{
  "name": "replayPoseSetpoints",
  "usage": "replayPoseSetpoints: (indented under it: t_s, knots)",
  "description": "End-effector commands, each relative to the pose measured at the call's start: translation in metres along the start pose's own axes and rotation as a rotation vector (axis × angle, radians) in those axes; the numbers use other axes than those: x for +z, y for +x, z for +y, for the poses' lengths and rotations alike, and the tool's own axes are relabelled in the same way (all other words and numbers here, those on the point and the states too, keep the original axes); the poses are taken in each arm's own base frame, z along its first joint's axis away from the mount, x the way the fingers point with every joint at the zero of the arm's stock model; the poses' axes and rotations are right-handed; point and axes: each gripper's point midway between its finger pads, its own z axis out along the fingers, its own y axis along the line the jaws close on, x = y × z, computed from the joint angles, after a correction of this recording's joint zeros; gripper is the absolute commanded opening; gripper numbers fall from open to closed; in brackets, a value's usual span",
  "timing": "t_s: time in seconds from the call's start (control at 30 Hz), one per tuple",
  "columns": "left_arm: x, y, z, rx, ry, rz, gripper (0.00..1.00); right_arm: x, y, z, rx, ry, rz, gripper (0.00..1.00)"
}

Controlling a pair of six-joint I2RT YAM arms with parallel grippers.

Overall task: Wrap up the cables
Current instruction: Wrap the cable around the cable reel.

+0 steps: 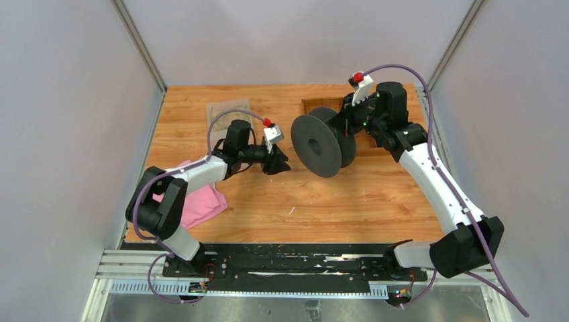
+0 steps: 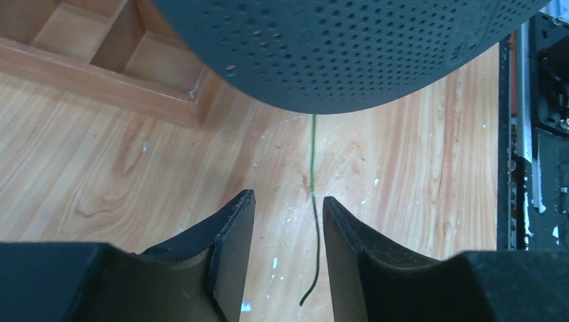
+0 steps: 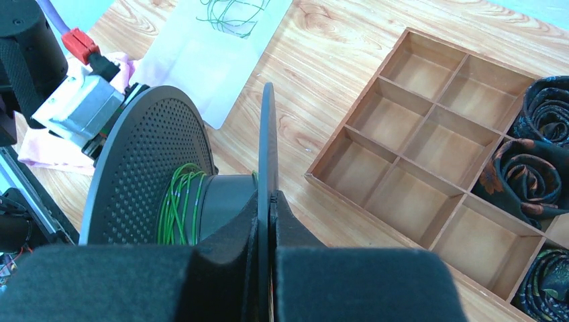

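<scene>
At the near bench (image 1: pixel 335 201) edge, both arm bases sit on a black rail (image 1: pixel 288 268). Just past it on the left, a pink cloth (image 1: pixel 201 204) lies by the left arm's elbow.

Mid-bench, the left tool (image 2: pixel 288 201) has its jaws apart and grips nothing. It points at the black spool (image 1: pixel 322 144), which is on edge just to its right. A thin green cable (image 2: pixel 314 168) drops from under the spool's perforated flange and passes through the gap between the fingers with its end free. Can't tell if it touches either finger.

More cable turns (image 3: pixel 178 208) are wound on the hub, bunched toward the perforated flange. The right tool (image 3: pixel 270 201) is clamped on the rim of the other flange, one finger flat on each face.

Beyond sits a wooden divider tray (image 3: pixel 429 107), with rolled dark ties (image 3: pixel 527 174) in some compartments. Far left, a clear bag (image 3: pixel 201 60) lies flat on the bench with a tangle of loose cables (image 3: pixel 231 13) inside.
</scene>
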Motion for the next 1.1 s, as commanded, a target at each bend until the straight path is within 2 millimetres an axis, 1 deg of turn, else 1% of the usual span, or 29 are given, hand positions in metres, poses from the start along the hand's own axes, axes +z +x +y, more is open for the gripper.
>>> replayPoseSetpoints:
  t_s: [0.0, 0.07, 0.13, 0.2, 0.27, 0.33, 0.47, 0.67, 0.73, 0.87, 0.97, 1.07]
  knots:
    - [0.002, -0.014, -0.012, 0.036, 0.027, -0.037, 0.47, -0.006, -0.024, -0.004, 0.017, 0.022, -0.06, 0.01]
    - [0.002, -0.013, -0.012, 0.021, 0.024, -0.034, 0.45, -0.007, -0.023, -0.005, 0.024, 0.03, -0.06, 0.01]
    - [0.004, -0.011, -0.014, 0.012, 0.03, -0.029, 0.4, -0.007, -0.024, -0.005, 0.03, 0.036, -0.062, 0.01]
    - [0.009, -0.006, -0.017, 0.007, 0.035, -0.017, 0.31, -0.008, -0.026, -0.006, 0.04, 0.042, -0.066, 0.01]
    - [0.013, -0.004, -0.018, -0.001, 0.036, -0.007, 0.2, -0.008, -0.027, -0.006, 0.053, 0.048, -0.069, 0.01]
    - [0.018, -0.003, -0.019, -0.013, 0.038, -0.001, 0.15, -0.007, -0.028, -0.007, 0.067, 0.053, -0.071, 0.01]
    - [0.024, -0.002, -0.02, -0.02, 0.044, 0.007, 0.13, -0.004, -0.028, -0.008, 0.09, 0.058, -0.069, 0.01]
    - [0.032, -0.003, -0.025, -0.021, 0.039, 0.017, 0.02, -0.001, -0.03, -0.017, 0.136, 0.103, -0.073, 0.01]
    - [0.035, -0.006, -0.027, -0.03, 0.025, 0.018, 0.0, 0.0, -0.029, -0.024, 0.172, 0.144, -0.069, 0.01]
    - [0.041, -0.013, -0.035, -0.057, 0.006, 0.016, 0.0, 0.003, -0.023, -0.045, 0.253, 0.246, -0.046, 0.01]
    - [0.046, -0.022, -0.041, -0.086, -0.004, 0.004, 0.0, 0.005, -0.019, -0.059, 0.288, 0.318, -0.024, 0.01]
    - [0.051, -0.035, -0.047, -0.116, -0.004, -0.013, 0.0, 0.007, -0.016, -0.066, 0.318, 0.358, -0.01, 0.01]
